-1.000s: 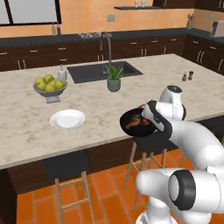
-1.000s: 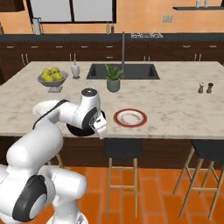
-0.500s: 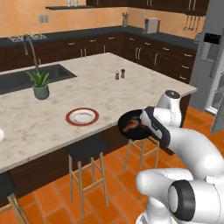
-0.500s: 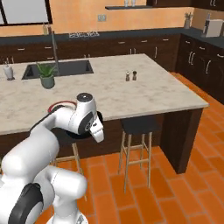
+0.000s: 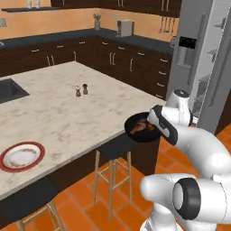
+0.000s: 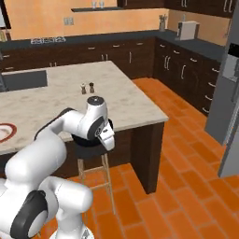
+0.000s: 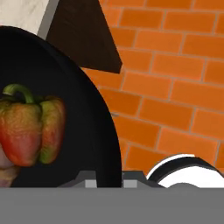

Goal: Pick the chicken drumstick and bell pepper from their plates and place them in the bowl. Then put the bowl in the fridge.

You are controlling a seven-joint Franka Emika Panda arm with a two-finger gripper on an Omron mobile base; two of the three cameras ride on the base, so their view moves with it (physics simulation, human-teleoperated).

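Since the earlier frames the base has swung round: the plant and fruit bowl have slid out of the views, and the tall grey fridge [image 5: 205, 58], flat-panelled with a dark dispenser on one door, now stands ahead right with one door ajar. The arm carries the bowl [image 5: 140, 128] with it, held in the air just off the counter's [image 5: 67, 117] corner, above a dark-seated wooden stool [image 5: 113, 167] and the orange brick-patterned floor [image 6: 186, 177].

Hand [image 5: 155, 127]: clenched on the bowl's rim at the side nearest the robot. Bowl is round, deep, glossy black. In the hand view the bell pepper [image 7: 30, 127] lies inside it, lobed, mottled red-orange with green streaks and a curved green stem. Beside it, at the picture's edge, a pale brown rounded piece of the drumstick [image 7: 5, 168] shows. From the left base view, reddish-brown contents are visible in the bowl, not separable.

Counter is pale, speckled stone with a dark base. One red-rimmed white plate [image 5: 21, 156] rests on it, well apart from the bowl. Two small shakers [image 5: 81, 90] stand side by side mid-counter.
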